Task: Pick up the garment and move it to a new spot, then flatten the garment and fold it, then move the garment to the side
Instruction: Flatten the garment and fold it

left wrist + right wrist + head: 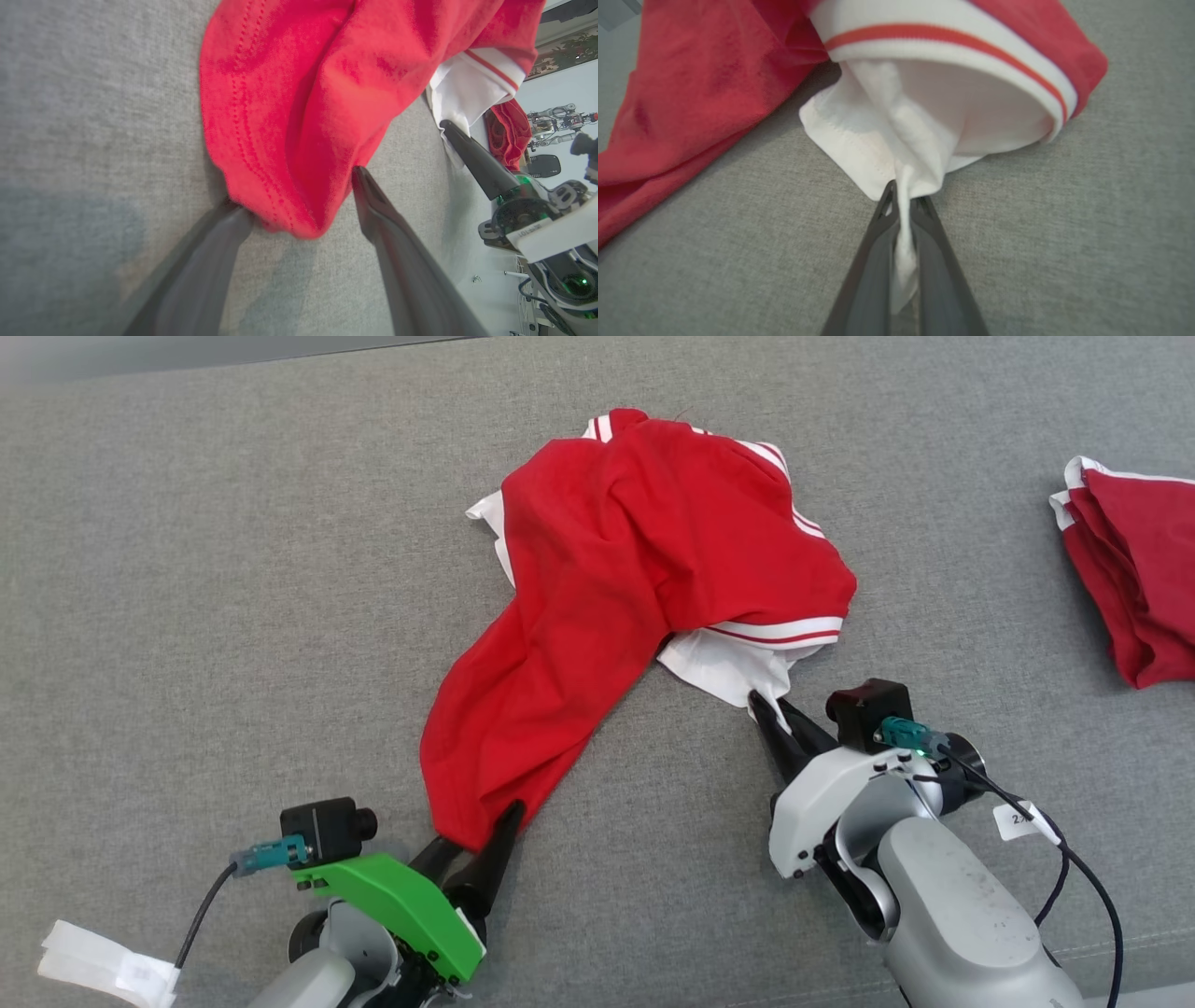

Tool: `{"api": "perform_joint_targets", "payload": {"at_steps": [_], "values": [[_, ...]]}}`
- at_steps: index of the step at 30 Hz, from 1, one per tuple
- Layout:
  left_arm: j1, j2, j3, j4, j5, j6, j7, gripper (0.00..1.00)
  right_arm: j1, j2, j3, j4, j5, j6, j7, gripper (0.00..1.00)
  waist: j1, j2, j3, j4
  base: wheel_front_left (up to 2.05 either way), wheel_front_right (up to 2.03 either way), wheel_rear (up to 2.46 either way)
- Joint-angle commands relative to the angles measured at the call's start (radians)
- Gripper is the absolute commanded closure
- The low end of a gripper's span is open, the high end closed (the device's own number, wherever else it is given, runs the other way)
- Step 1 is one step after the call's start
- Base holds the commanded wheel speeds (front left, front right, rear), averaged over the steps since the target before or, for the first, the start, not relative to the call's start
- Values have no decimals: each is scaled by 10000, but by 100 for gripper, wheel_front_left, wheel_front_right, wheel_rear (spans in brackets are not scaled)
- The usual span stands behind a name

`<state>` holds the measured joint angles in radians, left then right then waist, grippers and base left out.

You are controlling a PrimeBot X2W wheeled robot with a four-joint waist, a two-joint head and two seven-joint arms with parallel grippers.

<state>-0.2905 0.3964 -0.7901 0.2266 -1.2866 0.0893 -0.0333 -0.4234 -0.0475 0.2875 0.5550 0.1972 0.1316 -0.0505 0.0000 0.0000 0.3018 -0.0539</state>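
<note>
The garment [616, 551] is a red shirt with white, red-striped trim, lying crumpled on the grey cloth surface [187, 569]. One red corner trails toward the lower left. My left gripper [476, 831] stands open there, its two fingers either side of that red corner [289, 196] without pinching it. My right gripper [767, 702] is shut on a white fold at the garment's near right edge. In the right wrist view the white cloth [924, 140] is bunched between the closed fingers of the right gripper [902, 193]. The right gripper's dark fingers [467, 149] also appear in the left wrist view.
A second red and white garment [1134, 579] lies folded at the right edge of the surface. A white strip of tape [103, 966] sits at the lower left. Open grey cloth stretches to the left of the garment and in front of it.
</note>
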Motion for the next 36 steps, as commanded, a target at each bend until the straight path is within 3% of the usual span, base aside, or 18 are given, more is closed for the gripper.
{"api": "perform_joint_targets", "payload": {"at_steps": [1, 2, 3, 4, 8, 13, 17, 23, 31, 36], "values": [[-12, 35, -14, 521, 117, 109, 26, 0, -67, -57, 16, 107, 115, -17, -33, 100, 0, 0, 21, -24, 0, 0, 0], [-52, -23, 17, 691, 145, 79, -61, 0, -85, -57, 28, 125, 152, -18, -47, 100, 0, 0, 30, -32, 0, 0, 0], [-113, -63, 61, 858, 200, 80, -178, 63, -110, -57, 42, 121, 192, -18, -85, 100, 0, 0, 30, -38, 0, 0, 0], [-173, -56, 49, 1018, 251, -1, -267, 100, -129, -57, 50, 93, 312, -18, -126, 100, 0, 0, 25, -45, 0, 0, 0], [-166, 82, 117, 1112, 173, -437, -401, 100, -292, -51, -35, -176, 796, -17, -241, 100, 0, 0, -69, -73, 0, 0, 0], [87, 953, 678, -137, -97, -812, -542, 100, -464, -43, -571, -1085, 1281, -15, 218, 100, 0, 0, -330, -19, 0, 0, 0], [448, 2205, 1162, -1911, -398, -946, -284, 100, -565, -233, -921, -2558, 1879, -14, 1732, 100, 0, 0, -588, 53, 0, 0, 0], [823, 3737, 2132, -4394, -847, -614, -152, 100, -434, -1651, -1708, -5585, 3796, -11, 4899, 100, 0, 0, -867, 195, 0, 0, 0], [1194, 4505, 2971, -5850, -1461, -256, -236, 100, -327, -2632, -3617, -7654, 5204, -11, 7437, 100, 0, 0, -1117, 219, 0, 0, 0], [1378, 4740, 2949, -6443, -1668, -414, -9, 100, -240, -2297, -4520, -8222, 5601, -12, 7993, 100, 0, 0, -1091, 145, 0, 0, 0]]}}
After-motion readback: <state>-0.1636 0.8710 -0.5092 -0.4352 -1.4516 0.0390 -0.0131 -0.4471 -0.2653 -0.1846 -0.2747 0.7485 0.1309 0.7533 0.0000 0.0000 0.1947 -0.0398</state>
